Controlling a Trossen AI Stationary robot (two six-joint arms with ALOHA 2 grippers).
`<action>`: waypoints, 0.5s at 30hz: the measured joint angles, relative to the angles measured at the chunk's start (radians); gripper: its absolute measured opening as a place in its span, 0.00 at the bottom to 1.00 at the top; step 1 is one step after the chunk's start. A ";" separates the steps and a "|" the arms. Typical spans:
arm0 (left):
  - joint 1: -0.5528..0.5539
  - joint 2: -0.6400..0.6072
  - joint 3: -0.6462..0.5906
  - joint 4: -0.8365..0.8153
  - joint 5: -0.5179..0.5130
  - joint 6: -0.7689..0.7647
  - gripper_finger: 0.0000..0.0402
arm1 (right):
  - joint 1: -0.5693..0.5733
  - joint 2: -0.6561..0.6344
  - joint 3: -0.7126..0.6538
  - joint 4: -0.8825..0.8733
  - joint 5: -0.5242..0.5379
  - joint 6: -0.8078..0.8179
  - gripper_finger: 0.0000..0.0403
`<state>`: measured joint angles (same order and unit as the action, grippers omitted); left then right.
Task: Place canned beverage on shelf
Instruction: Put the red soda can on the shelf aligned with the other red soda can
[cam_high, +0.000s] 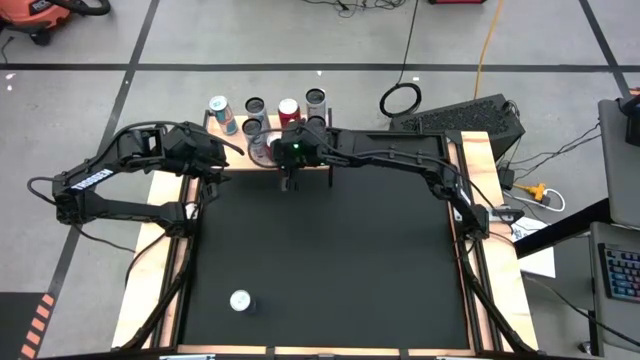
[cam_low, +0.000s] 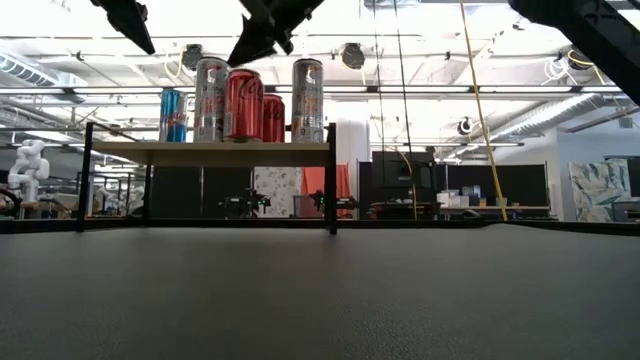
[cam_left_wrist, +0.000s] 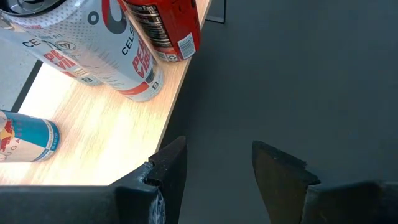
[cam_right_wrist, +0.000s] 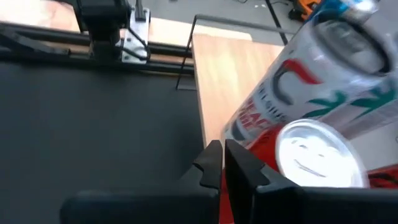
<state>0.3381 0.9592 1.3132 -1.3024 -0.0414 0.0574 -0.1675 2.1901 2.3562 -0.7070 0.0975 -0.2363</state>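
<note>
The shelf (cam_low: 200, 150), a light-wood board on thin black legs, stands at the table's far edge and carries several upright cans: a blue one (cam_low: 172, 115), white ones (cam_low: 210, 100), red ones (cam_low: 244, 105) and a silver one (cam_low: 307, 100). Another can (cam_high: 240, 300) stands on its base on the black mat near the front left. My right gripper (cam_right_wrist: 222, 158) is shut, just above and beside the front red can's top (cam_right_wrist: 311, 155). My left gripper (cam_left_wrist: 217, 168) hangs open over the shelf's near edge (cam_left_wrist: 168, 124), nothing between its fingers. My right gripper's shut fingertips (cam_right_wrist: 211, 155) come slanting down from the table's right, close beside the rim of the front red can's top (cam_right_wrist: 273, 155). Whether they touch the can cannot be told. The can stands upright on the shelf.
Pale wooden rails (cam_high: 165, 260) run along the mat's left and right sides. The mat (cam_high: 330, 260) between the shelf and the front edge is bare apart from the lone can. Cables and a black case (cam_high: 470, 115) lie on the floor beyond the far right corner.
</note>
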 joint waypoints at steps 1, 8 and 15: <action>0.000 0.000 0.000 0.000 0.000 0.000 0.45 | 0.002 0.006 0.000 0.003 0.000 0.000 0.00; 0.000 0.000 0.000 0.000 0.000 0.000 0.45 | 0.006 0.005 -0.001 0.024 0.004 -0.005 0.00; 0.000 0.000 0.000 0.000 0.000 -0.001 0.45 | -0.002 0.018 0.000 0.043 0.008 0.008 0.00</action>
<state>0.3381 0.9592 1.3132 -1.3025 -0.0414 0.0563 -0.1693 2.2079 2.3558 -0.6636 0.1057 -0.2282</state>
